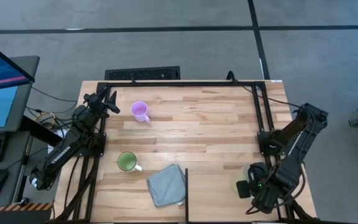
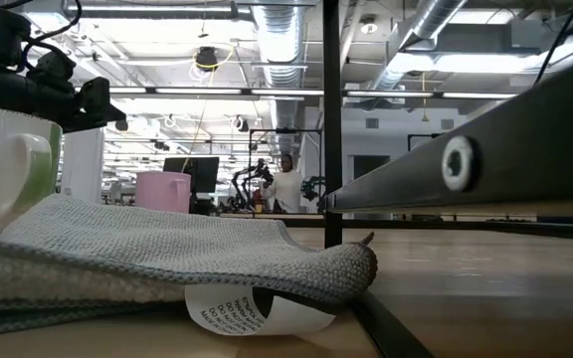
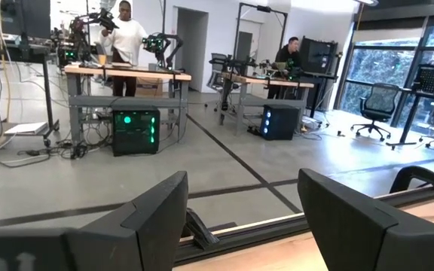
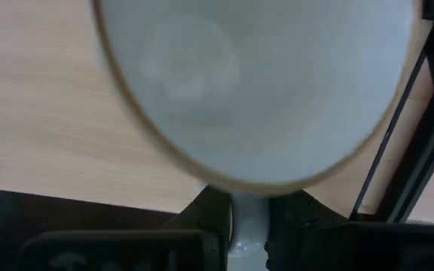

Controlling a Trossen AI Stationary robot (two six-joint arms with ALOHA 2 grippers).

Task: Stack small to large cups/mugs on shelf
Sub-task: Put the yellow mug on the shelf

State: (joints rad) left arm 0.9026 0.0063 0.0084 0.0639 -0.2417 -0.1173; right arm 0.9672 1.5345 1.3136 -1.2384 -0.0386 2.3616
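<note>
Fingers, left: the left gripper (image 1: 112, 99) is seen with its two fingers (image 3: 153, 214) spread wide apart and nothing between them, at the table's far left corner.
Fingers, right: the right gripper (image 4: 249, 226) is clamped on the handle of the cream-white mug (image 4: 255, 83), at the near right edge of the table (image 1: 216, 134).
High view, mugs: the purple mug (image 1: 140, 111) is seen standing far left, just beside the left gripper; the green mug (image 1: 127, 162) is seen nearer, close to the left edge; the cream-white mug cannot be made out here.
High view, room: a grey cloth (image 1: 166, 185) is laid at the near edge, just right of the green mug; the middle of the wood is left bare; a black frame is run along the far and side edges.
Low view: the cloth's white care label (image 2: 252, 310) sticks out from its edge; its print is too small to be read. The green mug and the purple mug are seen behind the cloth.
Left wrist view: the room beyond the table edge is shown past the open fingers, the black rail and a strip of the wood, with people at benches.
Right wrist view: the mug's open mouth is seen over the wood, near the black frame rail.
</note>
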